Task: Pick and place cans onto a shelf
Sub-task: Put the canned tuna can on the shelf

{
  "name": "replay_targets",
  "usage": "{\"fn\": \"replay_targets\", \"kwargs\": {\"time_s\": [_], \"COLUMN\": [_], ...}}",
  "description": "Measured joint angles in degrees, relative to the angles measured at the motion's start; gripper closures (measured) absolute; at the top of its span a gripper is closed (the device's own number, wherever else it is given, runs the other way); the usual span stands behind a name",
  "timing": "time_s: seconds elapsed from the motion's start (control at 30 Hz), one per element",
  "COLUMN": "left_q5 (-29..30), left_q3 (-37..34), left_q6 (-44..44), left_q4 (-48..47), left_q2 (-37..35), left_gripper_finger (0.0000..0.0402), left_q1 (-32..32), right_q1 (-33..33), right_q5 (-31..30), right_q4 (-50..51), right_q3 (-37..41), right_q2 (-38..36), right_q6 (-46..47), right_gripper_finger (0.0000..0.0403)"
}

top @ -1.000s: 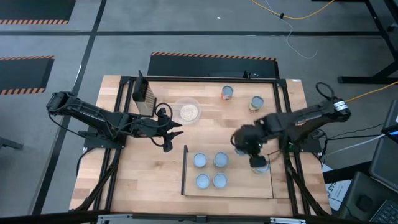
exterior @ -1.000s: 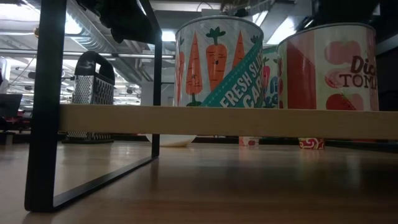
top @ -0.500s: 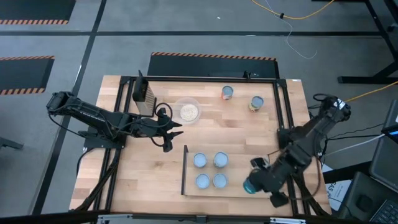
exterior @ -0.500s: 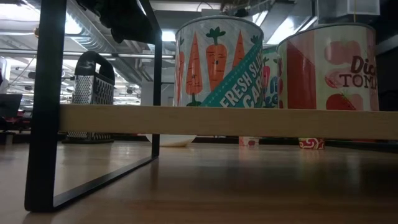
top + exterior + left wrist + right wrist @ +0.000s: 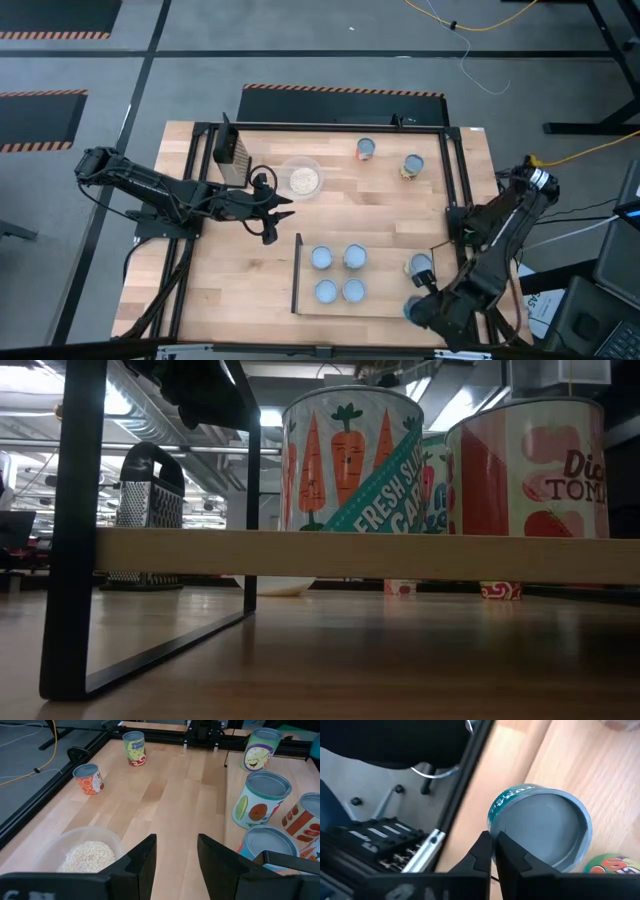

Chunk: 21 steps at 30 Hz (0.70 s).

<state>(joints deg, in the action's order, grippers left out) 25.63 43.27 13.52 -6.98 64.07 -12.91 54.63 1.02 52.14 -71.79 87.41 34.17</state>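
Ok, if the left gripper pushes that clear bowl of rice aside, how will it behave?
The bowl looks thin, clear and light; being wide and low, it would probably slide rather than tip. The rice lies loose, so a sharp shove could spill some. Its smooth rim may be slippery to pinch.

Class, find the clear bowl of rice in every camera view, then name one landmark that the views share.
High view: the bowl sits mid-table toward the far edge, just right of the grater.
Low view: only its pale base shows, under the shelf board.
Left wrist view: close to the camera, rice visible.
Right wrist view: not in it.
Shared landmark: the orange can, seen in all views but the right wrist's.
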Motion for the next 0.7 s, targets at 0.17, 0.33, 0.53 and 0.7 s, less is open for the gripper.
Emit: {"fn": "replay_targets", "kwargs": {"time_s": [0.17,0.33,0.53,0.7], "left_q5": [0.0,0.0,0.0,0.0], "left_q3": [0.0,0.0,0.0,0.0], "left_q6": [0.0,0.0,0.0,0.0], "left_q4": [0.0,0.0,0.0,0.0], "left_q2": [0.0,0.0,0.0,0.0], "left_gripper_finger": [0.0266,0.0266,0.0266,0.0266], "left_q1": [0.0,0.0,0.0,0.0], "right_q1": [0.0,0.0,0.0,0.0], "right_q5": [-0.1,0.0,0.0,0.0], "right_q4": [2.9,6.2,6.3,6.3], "right_q3": [0.0,0.0,0.0,0.0], "right_q2": [3.2,5.6,7.4,8.9], "right_q6": [-0.2,-0.2,-2.9,-3.3], "right_gripper_finger": [0.0386,0.0386,0.0386,0.0386]}}
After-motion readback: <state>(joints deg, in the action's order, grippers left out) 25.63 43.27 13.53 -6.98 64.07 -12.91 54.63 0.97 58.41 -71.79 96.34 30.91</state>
